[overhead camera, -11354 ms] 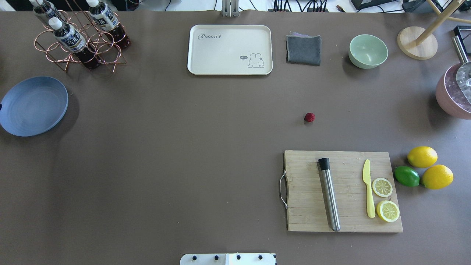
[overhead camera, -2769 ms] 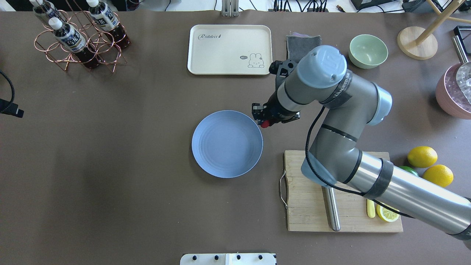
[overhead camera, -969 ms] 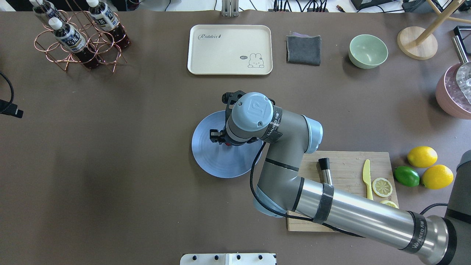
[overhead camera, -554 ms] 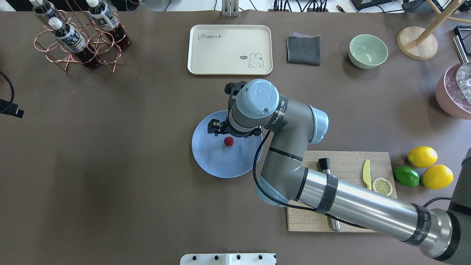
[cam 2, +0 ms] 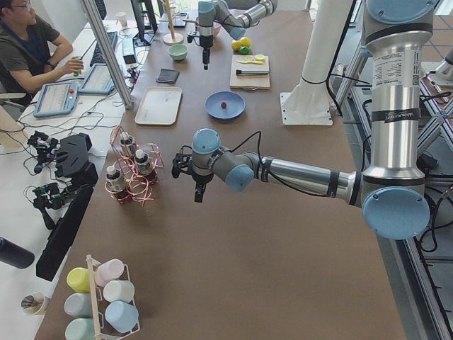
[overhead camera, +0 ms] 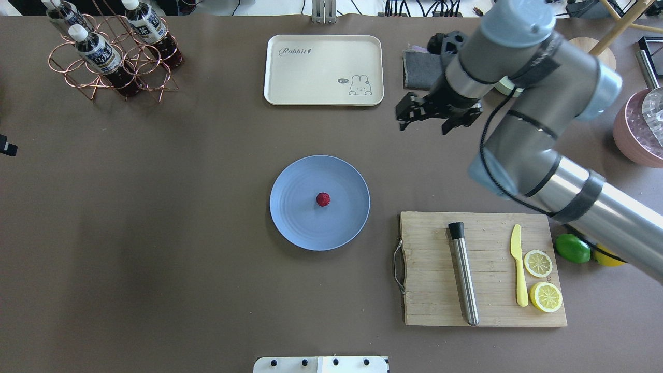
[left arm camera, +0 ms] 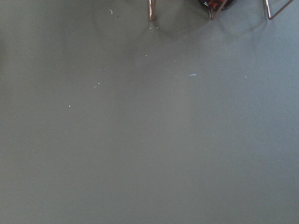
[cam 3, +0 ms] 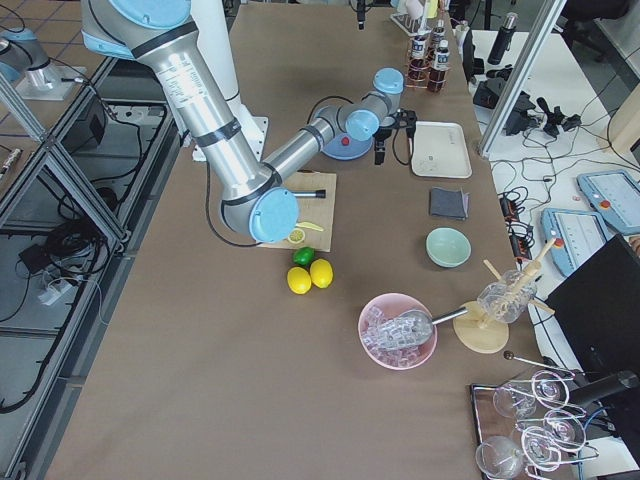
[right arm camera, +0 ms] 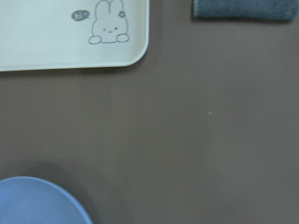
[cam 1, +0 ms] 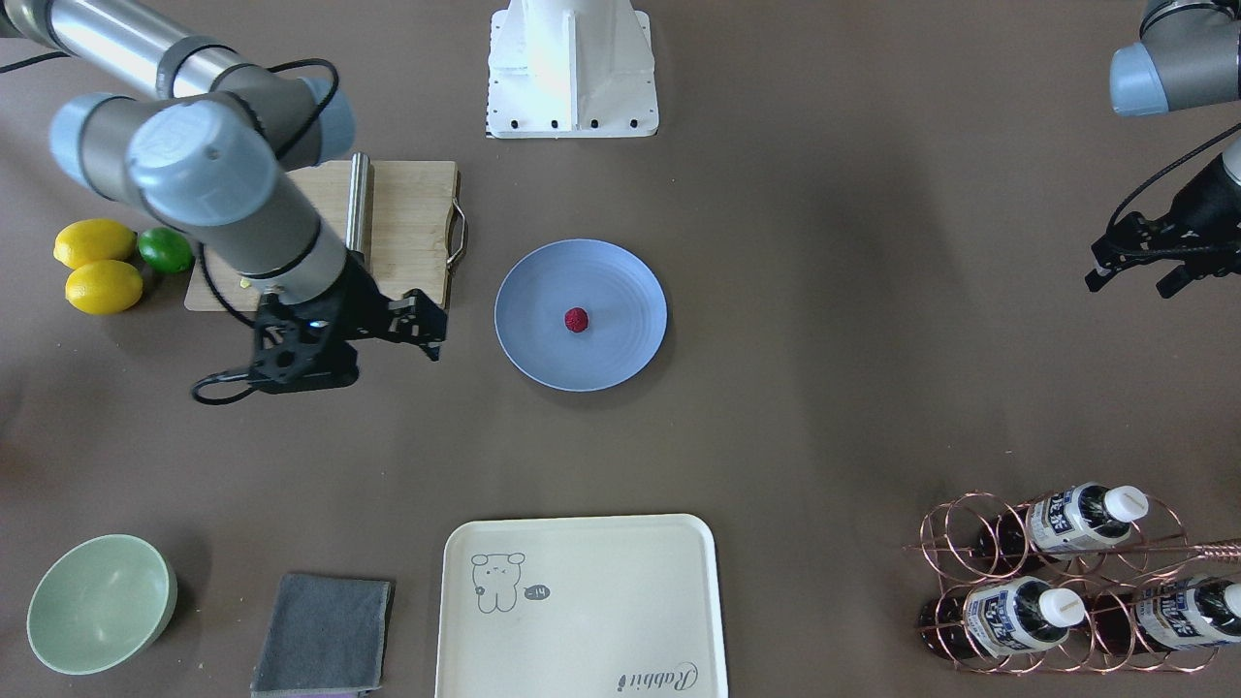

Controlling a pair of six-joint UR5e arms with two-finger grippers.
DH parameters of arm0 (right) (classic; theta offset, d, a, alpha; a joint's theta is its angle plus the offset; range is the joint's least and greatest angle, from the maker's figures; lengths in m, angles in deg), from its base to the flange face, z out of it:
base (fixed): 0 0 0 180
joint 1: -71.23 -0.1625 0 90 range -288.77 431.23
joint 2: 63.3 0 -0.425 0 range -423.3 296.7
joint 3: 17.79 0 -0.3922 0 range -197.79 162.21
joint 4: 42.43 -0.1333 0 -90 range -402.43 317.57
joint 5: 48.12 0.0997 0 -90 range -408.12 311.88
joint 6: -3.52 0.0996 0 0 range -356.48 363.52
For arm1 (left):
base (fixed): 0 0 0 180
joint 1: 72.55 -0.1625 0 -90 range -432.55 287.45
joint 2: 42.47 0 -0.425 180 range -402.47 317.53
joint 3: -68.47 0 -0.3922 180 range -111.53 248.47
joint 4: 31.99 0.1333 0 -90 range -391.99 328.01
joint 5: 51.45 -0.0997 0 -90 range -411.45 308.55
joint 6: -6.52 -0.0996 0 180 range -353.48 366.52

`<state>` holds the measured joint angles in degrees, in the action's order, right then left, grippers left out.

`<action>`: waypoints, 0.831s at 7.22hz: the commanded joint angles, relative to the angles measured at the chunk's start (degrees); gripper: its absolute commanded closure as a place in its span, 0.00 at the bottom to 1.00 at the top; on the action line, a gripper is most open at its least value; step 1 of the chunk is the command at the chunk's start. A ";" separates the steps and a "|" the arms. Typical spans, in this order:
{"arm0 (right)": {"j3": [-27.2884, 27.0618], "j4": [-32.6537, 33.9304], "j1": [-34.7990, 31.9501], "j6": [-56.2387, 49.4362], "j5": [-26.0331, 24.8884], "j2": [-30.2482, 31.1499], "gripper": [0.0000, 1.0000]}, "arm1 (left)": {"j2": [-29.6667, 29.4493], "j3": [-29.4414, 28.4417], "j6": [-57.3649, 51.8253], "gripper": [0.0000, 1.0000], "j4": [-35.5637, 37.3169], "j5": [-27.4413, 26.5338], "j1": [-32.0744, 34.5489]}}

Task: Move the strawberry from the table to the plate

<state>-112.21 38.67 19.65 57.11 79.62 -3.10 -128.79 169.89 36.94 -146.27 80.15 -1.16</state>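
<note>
Sitting on the plate: the strawberry (overhead camera: pixel 322 199), alone near the middle of the blue plate (overhead camera: pixel 295 228), touched by neither claw.
Plate: flat on the tabletop (overhead camera: pixel 155 233), near the handle end of the cutting board (overhead camera: pixel 430 290) but apart from it.
Right claw (overhead camera: pixel 423 127): fingers spread wide and holding nothing; it hangs over bare tabletop between the cutting board and the grey cloth (overhead camera: pixel 417 70), well apart from the plate.
Left claw (cam 1: pixel 1128 286): fingers apart and empty, far out on the robot's left side, well apart from the plate.
Cutting board: carries a steel rod (overhead camera: pixel 463 280), a yellow knife (overhead camera: pixel 519 269) and 2 lemon slices (overhead camera: pixel 537 263).
Right wrist view: shows a tray corner, the cloth's edge and a piece of the plate's rim.
</note>
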 commanded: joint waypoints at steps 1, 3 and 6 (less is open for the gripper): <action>-2.25 0.47 -14.19 -23.76 6.62 13.65 0.01 | -0.86 0.87 -16.78 0.03 14.43 4.00 10.81; 1.41 7.00 -27.36 -51.51 7.25 21.35 0.01 | -6.72 4.03 -27.82 0.03 36.57 4.11 16.91; 9.32 15.41 -39.97 -70.10 5.94 21.54 0.01 | -7.45 4.48 -32.09 0.03 41.16 4.20 19.84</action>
<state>-106.04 52.38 -15.72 -8.01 85.77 18.24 -136.05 174.18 5.72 -106.22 84.24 18.11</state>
